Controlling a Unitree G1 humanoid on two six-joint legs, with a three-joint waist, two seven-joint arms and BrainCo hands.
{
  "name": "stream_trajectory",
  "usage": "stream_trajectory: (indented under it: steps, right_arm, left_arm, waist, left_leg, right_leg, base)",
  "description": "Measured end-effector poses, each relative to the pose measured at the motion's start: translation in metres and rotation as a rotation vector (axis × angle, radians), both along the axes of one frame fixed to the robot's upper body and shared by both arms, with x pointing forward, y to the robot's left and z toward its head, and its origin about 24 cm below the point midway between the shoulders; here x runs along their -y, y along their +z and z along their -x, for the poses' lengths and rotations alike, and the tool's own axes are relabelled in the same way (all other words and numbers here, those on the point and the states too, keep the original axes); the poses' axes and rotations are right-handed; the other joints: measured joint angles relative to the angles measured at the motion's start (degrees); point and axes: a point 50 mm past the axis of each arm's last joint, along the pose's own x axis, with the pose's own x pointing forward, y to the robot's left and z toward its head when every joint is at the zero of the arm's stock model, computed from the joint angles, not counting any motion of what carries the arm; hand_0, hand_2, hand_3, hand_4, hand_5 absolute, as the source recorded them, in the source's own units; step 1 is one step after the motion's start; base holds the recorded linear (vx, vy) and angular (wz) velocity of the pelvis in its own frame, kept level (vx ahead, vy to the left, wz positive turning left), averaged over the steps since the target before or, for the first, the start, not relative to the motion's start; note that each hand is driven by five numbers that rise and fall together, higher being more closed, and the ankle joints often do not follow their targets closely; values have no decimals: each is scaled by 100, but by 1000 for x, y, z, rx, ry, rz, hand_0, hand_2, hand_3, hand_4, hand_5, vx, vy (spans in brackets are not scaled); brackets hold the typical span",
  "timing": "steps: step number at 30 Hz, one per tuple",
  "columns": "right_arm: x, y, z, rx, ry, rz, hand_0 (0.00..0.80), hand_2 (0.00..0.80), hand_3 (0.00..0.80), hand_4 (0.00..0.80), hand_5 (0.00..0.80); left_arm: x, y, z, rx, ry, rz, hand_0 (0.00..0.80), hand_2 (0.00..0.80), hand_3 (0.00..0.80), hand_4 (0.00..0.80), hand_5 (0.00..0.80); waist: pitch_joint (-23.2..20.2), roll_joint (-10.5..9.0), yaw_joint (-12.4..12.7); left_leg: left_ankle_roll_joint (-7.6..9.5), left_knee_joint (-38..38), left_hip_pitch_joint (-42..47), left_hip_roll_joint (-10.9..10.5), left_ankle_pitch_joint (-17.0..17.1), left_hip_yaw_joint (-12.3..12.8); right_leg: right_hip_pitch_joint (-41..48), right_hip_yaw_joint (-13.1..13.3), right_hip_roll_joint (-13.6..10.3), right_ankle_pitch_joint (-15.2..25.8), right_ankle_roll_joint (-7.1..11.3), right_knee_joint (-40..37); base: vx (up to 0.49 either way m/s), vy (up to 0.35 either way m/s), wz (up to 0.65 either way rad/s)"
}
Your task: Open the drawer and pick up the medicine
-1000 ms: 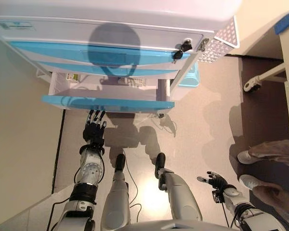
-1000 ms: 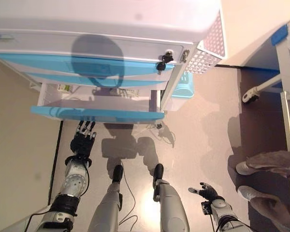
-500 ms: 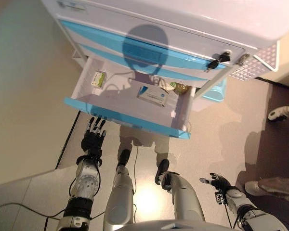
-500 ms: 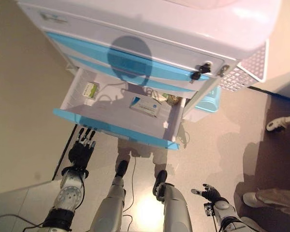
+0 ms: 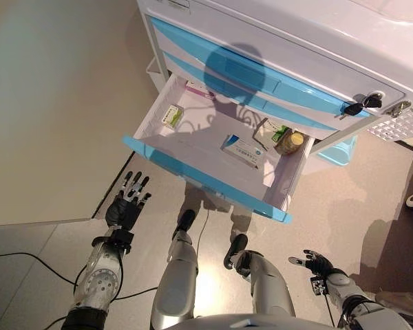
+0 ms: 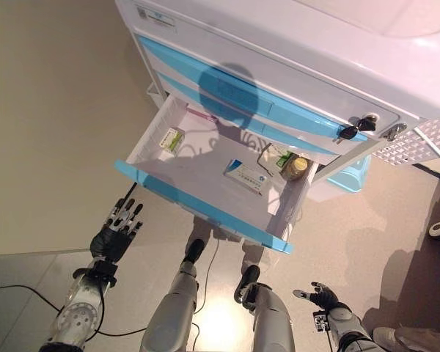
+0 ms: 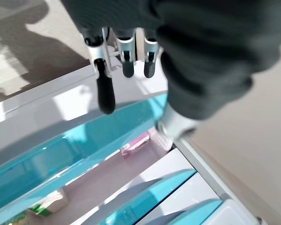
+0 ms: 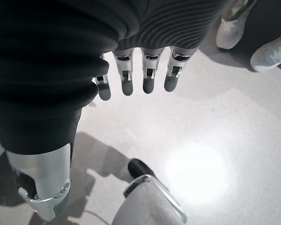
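Note:
The bottom drawer (image 5: 193, 175) of the white and blue cabinet stands pulled out. Inside lie a white and blue medicine box (image 5: 242, 150), a small green and white box (image 5: 171, 115), a round jar (image 5: 291, 141), a pink item (image 7: 136, 145) at the back and some packets. My left hand (image 5: 126, 206) is open and empty, below the drawer's blue front near its left end, not touching it. My right hand (image 5: 318, 265) is open and empty, low at my right side over the floor.
Two shut blue drawers (image 5: 261, 82) sit above the open one. Keys (image 5: 354, 108) hang from a lock at the cabinet's right. A light blue bin (image 5: 337, 151) and a white perforated basket (image 5: 399, 127) sit to the right. A person's shoes (image 8: 253, 37) stand nearby.
The camera has shifted, so the cabinet now sits up and right in view. The drawer shows further open with more contents in sight. My left hand stays just below the drawer front.

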Motion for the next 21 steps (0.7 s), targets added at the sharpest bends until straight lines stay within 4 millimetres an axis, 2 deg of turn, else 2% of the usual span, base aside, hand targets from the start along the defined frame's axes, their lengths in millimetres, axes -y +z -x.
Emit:
stream_trajectory:
  steps: [14,16,20,21]
  right_arm:
    - [0,1,-1,7,0,-1,0,0,0,0,0]
    - [-1,1,-2,9,0,-2,0,0,0,0,0]
    - [2,-1,5,-12,-23,-3,0,0,0,0,0]
    - [3,-1,6,-11,-37,-3,0,0,0,0,0]
  left_arm:
    - [-2,0,-5,-8,18,-6,0,0,0,0,0]
    - [-5,-5,-4,-34,35,-19,0,0,0,0,0]
    - [-29,-35,9,-183,205,-43,0,0,0,0,0]
    - [-37,-44,15,-236,252,-88,0,0,0,0,0]
  waist:
    - [-5,-3,-35]
    - [-22,1,-48]
    - [-391,27,-109]
    - [-504,52,-200]
  left_leg:
    - [3,38,70,-13,-45,57]
    - [-10,22,171,-10,-56,101]
    - [-18,-131,381,42,-63,254]
    - [-10,-199,494,62,-56,316]
  right_leg:
    - [37,104,-3,28,29,-26]
    - [111,152,-8,32,40,-41]
    - [269,286,29,101,90,-233]
    - [362,327,43,134,116,-321]
  base:
    - [15,7,-2]
    - [64,25,-16]
    - [63,45,-18]
    - [50,41,-20]
